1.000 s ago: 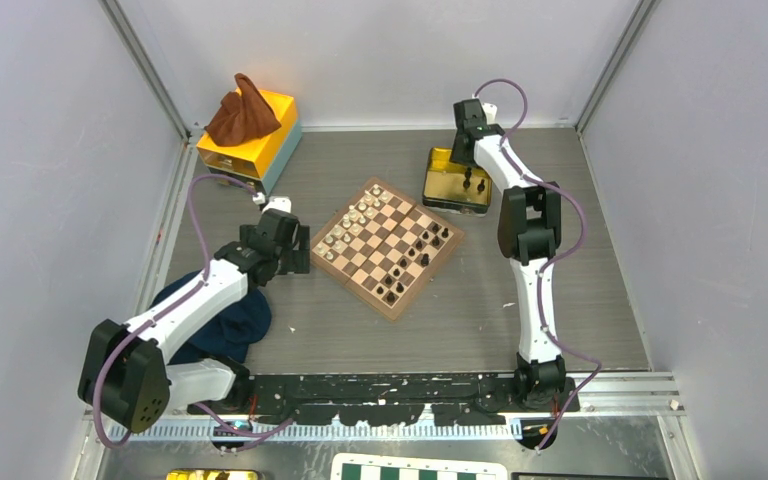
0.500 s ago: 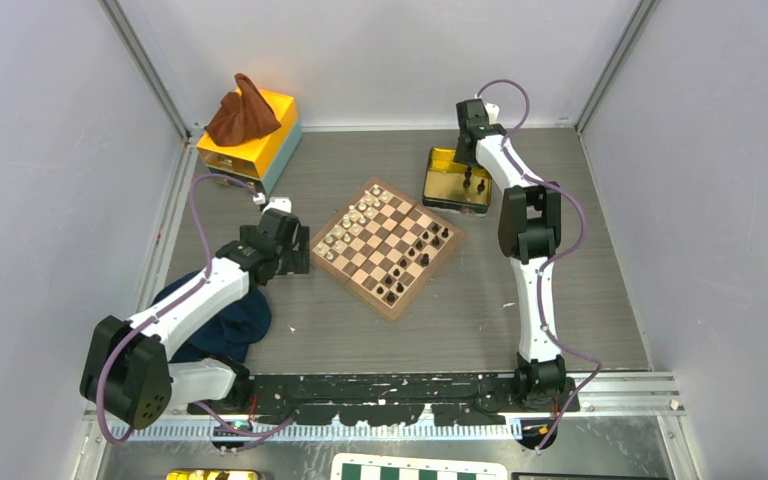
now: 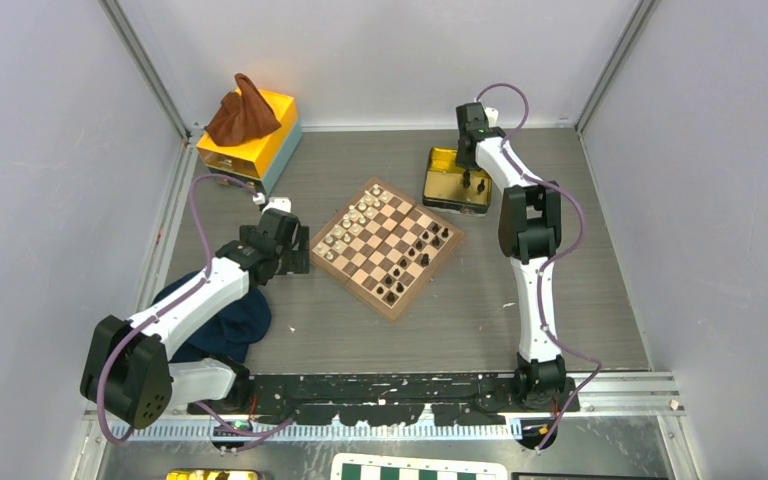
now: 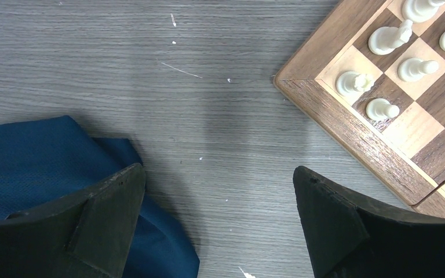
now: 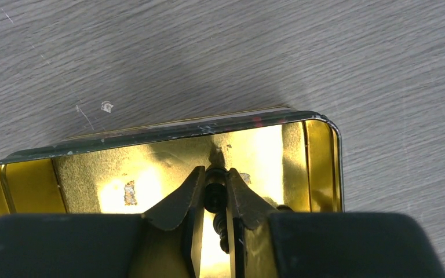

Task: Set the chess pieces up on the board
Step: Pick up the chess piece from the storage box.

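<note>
The wooden board point(image 3: 352, 288) lies at mid-table, with black chess pieces point(image 3: 422, 245) along its right side and cream pieces point(image 3: 350, 225) along its left. At the back, my right gripper point(image 3: 467, 160) reaches down into a golden tin point(image 3: 430, 178). In the right wrist view its fingers point(image 5: 214, 174) are shut on a black chess piece point(image 5: 215, 194) inside the tin point(image 5: 150, 134). Another black piece point(image 3: 483, 184) stands in the tin. My left gripper point(image 3: 298, 260) hangs open and empty point(image 4: 218, 169) over bare table, just left of the board's corner point(image 4: 347, 124).
A blue cloth point(image 3: 225, 325) lies under the left arm and reaches the left finger point(image 4: 35, 156). An orange box with a brown cloth on it point(image 3: 250, 130) stands at the back left. A green-and-white board point(image 3: 415, 468) shows at the bottom edge.
The right gripper has lowered into the tin and its jaws have narrowed from about half open onto a black piece. The left arm has not moved.
</note>
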Robot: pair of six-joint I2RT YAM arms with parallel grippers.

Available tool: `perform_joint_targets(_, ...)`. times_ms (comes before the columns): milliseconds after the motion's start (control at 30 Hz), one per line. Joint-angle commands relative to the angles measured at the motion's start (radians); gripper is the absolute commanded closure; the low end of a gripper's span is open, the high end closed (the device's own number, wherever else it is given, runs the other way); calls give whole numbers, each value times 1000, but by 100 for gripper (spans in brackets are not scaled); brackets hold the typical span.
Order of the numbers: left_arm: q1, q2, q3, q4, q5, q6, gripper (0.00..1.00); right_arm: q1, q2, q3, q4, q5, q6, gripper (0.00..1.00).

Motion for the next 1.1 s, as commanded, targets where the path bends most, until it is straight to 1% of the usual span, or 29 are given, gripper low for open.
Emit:
perform_joint_targets(0, 5, -4, 24, 33, -9, 0, 0, -3, -60, -14, 16, -2, -3, 81)
perform_joint_targets(267, 5, -7, 27, 32, -8, 2, 0, -4, -87, -21, 22, 3, -10, 94)
perform_joint_targets(433, 5, -16, 30, 29, -11, 2, 0, -3, -116, -16, 21, 2, -20, 98)
perform_joint_targets(633, 5, -30, 33, 27, -8, 1, 0, -2, -168, -25, 18, 0, -33, 99)
perform_joint_targets(800, 5, -45, 35, 27, -5, -1, 0, 0, -226, -66, 22, -7, -37, 99)
perform_joint_targets(1067, 5, -56, 38, 29, 5, -4, 0, 44, -375, -211, 33, -15, -50, 99)
